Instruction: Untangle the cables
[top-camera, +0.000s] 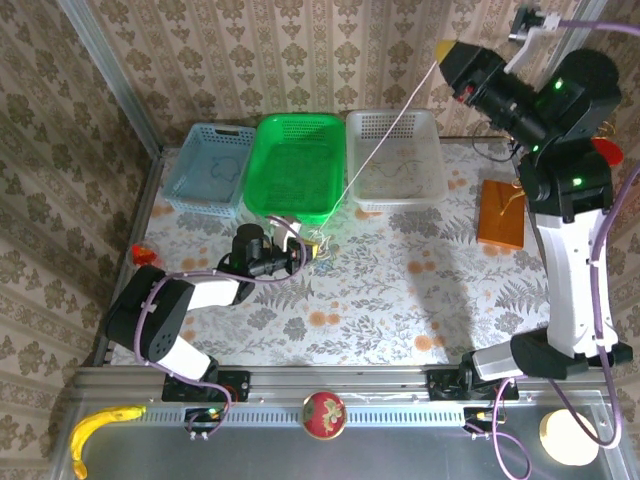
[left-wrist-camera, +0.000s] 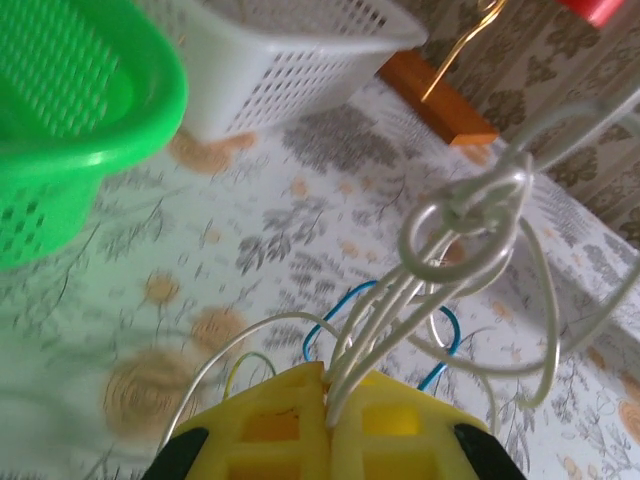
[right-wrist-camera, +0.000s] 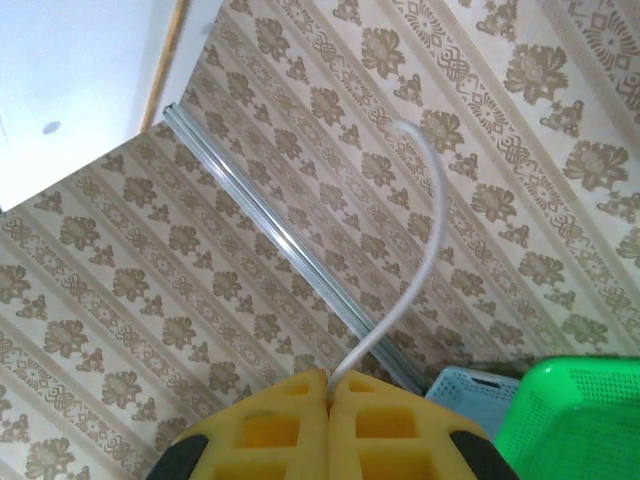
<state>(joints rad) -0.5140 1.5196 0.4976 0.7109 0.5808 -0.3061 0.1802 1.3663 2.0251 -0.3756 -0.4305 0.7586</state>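
The left gripper (left-wrist-camera: 325, 388), jaws closed, pinches the cables (left-wrist-camera: 455, 235) just below their apparently knotted tangle, while the right gripper (right-wrist-camera: 328, 385) clamps one whitish cable (right-wrist-camera: 432, 225) likewise.

Bare tablecloth (top-camera: 400, 310) near centre; far edge walled by baskets (top-camera: 295, 165), taut whitish cable (top-camera: 395, 125) slanting overhead.

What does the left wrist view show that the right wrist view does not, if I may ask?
Left wrist view: a knot of white cables, a blue cable, the white basket, an orange block and the floral table. Right wrist view: one white cable arcing up against the wallpapered wall, a metal rail and the blue basket. Shared: the green basket, and yellow jaws shut on white cable.
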